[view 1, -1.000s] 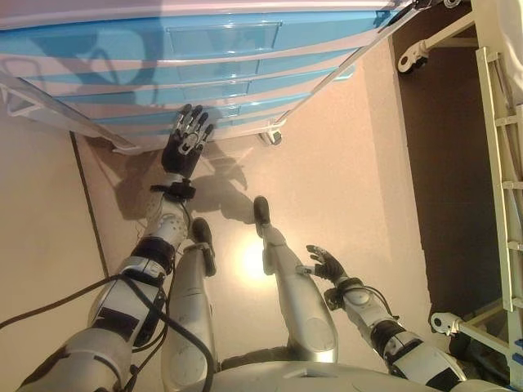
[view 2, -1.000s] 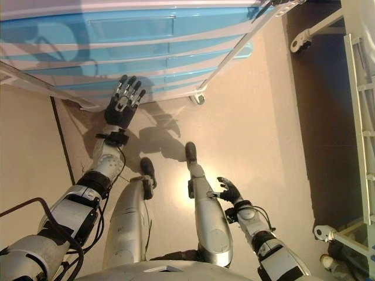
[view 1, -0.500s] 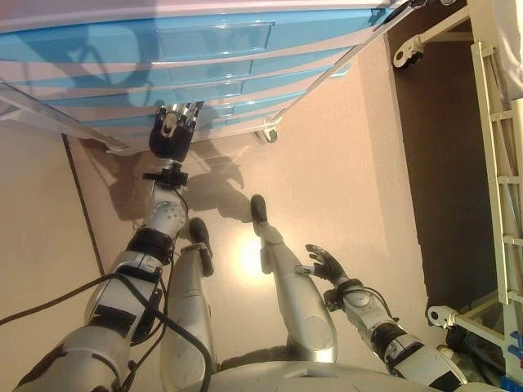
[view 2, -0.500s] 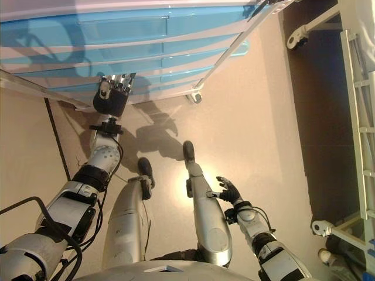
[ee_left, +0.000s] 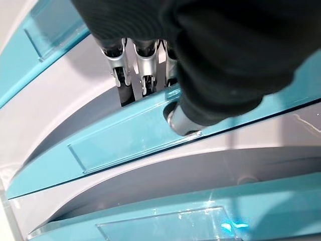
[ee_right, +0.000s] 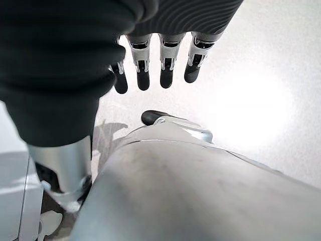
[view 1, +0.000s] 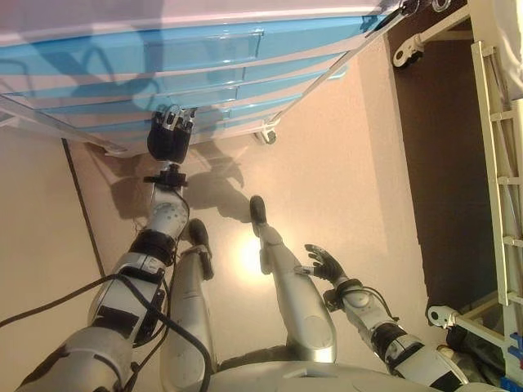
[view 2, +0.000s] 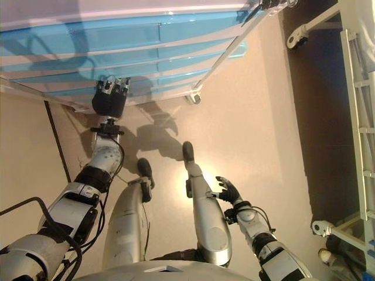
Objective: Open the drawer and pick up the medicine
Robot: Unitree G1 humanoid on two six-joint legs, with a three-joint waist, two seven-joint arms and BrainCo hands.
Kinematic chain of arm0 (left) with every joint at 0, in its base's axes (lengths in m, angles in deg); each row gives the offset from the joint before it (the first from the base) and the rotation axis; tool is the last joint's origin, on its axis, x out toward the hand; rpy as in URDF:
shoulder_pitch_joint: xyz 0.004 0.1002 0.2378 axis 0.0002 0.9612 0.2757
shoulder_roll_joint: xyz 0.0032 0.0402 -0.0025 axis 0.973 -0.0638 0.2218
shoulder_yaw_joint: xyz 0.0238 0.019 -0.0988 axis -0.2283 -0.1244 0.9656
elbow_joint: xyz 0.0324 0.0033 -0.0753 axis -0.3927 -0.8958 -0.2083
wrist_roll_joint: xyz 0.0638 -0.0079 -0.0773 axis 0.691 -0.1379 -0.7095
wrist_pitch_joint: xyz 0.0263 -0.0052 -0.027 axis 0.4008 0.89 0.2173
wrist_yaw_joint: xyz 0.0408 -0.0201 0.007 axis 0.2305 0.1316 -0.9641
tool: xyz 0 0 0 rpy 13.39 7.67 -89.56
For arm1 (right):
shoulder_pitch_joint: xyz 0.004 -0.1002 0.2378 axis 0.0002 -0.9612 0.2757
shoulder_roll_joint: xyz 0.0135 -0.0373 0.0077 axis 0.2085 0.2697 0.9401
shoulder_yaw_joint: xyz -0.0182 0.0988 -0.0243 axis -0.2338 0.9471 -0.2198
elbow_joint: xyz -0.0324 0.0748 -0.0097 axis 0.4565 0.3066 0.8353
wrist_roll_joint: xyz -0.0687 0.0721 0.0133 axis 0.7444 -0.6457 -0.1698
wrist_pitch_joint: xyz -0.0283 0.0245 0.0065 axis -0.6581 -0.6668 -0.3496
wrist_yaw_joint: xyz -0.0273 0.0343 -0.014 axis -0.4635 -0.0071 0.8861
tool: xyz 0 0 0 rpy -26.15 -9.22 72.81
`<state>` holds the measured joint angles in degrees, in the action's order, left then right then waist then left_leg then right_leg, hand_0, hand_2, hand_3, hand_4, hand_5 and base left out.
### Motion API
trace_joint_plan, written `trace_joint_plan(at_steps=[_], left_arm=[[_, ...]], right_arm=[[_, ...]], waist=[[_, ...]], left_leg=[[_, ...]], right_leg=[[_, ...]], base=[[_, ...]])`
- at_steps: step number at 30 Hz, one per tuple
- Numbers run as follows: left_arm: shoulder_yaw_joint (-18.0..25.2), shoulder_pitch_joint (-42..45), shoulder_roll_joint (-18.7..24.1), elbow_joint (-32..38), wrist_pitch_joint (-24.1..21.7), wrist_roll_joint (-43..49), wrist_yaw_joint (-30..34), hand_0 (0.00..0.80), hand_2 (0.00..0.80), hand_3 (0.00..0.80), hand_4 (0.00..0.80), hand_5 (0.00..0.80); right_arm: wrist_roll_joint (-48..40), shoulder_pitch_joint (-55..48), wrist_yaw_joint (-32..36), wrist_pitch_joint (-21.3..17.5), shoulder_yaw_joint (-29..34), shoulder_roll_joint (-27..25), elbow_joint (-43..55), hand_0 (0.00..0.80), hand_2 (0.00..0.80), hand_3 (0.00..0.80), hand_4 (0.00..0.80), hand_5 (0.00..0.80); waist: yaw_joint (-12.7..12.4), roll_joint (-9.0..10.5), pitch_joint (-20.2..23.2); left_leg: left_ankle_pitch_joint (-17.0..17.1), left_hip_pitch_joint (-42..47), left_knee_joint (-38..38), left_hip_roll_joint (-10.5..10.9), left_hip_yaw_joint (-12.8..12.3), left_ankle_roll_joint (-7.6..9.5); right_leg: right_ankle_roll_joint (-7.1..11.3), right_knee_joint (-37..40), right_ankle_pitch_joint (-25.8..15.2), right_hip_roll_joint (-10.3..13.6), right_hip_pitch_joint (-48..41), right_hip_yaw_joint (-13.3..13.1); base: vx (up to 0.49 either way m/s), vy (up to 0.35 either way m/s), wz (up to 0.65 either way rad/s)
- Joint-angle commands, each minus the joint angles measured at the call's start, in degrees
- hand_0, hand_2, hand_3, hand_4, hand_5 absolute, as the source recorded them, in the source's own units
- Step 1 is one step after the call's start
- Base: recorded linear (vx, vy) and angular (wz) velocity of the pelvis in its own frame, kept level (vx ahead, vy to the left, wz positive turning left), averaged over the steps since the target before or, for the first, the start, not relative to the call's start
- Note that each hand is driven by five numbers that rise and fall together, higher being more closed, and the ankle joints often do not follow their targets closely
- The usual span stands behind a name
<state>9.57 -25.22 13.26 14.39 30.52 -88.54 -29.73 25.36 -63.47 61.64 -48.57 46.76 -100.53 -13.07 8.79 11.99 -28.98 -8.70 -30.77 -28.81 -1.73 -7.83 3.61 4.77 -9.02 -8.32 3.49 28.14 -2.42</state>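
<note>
Lower right: right hand point(view 1: 325, 263) idle, fingers loosely spread, holding nothing. Upper left: left hand point(view 1: 169, 135) at a blue translucent drawer point(ee_left: 150, 135), fingertips tucked behind its front, grip unclear. Drawer front long, running across frame. Medicine unseen.

Beige floor point(view 1: 343, 188) w/ bright glare spot, dark mat point(view 1: 445, 163) at right, white rack point(view 1: 498, 147) beside it.

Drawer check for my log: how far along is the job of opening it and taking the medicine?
Done: the left robot hand has reached the blue drawer. In hand: its fingers tuck behind the drawer's top edge. Left: pulling it open and taking the medicine, which is not visible. The right robot hand hangs open.
</note>
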Motion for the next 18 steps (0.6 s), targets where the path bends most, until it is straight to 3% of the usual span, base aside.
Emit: trace_joint_plan(at_steps=[1,4,8,12,18], left_arm=[[2.5,-6.7,1.5,29.7,-6.5,2.0,12.6,0.8,0.8,0.8,0.8,0.8],[2.4,-1.9,0.3,29.7,-4.5,2.3,11.8,0.8,0.8,0.8,0.8,0.8],[3.0,8.2,-2.9,26.9,4.5,-1.0,14.3,0.8,0.8,0.8,0.8,0.8],[2.3,18.9,-6.4,21.5,13.1,-0.4,20.8,0.8,0.8,0.8,0.8,0.8],[5.1,33.0,-5.6,11.1,22.7,1.9,29.9,0.8,0.8,0.8,0.8,0.8]], right_arm=[[2.5,-3.9,-0.5,0.7,-2.3,-2.9,3.1,0.0,0.0,0.0,0.0,0.0],[2.7,-3.5,-1.2,1.6,-1.8,-3.2,3.7,0.0,0.0,0.0,0.0,0.0],[5.4,-2.9,-2.0,3.6,-0.3,-4.0,3.2,0.0,0.0,0.0,0.0,0.0],[7.6,-1.6,-1.6,4.6,2.6,-6.6,0.9,0.0,0.0,0.0,0.0,0.0],[12.2,-0.7,1.3,6.4,5.8,-11.0,0.0,0.0,0.0,0.0,0.0,0.0]], waist=[[-6.4,-2.74,1.9],[-7.8,-3.3,2.4],[-10.4,-4.79,3.6],[-12.8,-6.85,5.2],[-15.6,-10.21,7.5]], left_leg=[[6.2,3.7,10.1,1.6,4.4,-2.02],[7.9,4.6,11.7,1.5,5.9,-3.01],[9.5,7.5,14.2,0.3,7.5,-4.99],[11.6,10.8,17.2,-0.3,8.5,-6.5],[12.8,15.1,19.5,-0.2,9.8,-7.31]], right_leg=[[-4.27,-3.7,4.4,-2.8,-4.3,2.0],[-5.03,-3.6,5.4,-2.8,-6.0,3.7],[-5.56,-3.2,7.6,-2.5,-9.9,7.3],[-5.55,-1.6,8.3,-1.7,-13.8,10.1],[-5.32,1.0,8.3,-0.3,-19.1,13.8]], base=[[-0.065,-0.096,0.17],[-0.091,-0.126,0.26],[-0.072,-0.125,0.44],[-0.086,-0.046,0.47],[-0.065,0.001,0.45]])
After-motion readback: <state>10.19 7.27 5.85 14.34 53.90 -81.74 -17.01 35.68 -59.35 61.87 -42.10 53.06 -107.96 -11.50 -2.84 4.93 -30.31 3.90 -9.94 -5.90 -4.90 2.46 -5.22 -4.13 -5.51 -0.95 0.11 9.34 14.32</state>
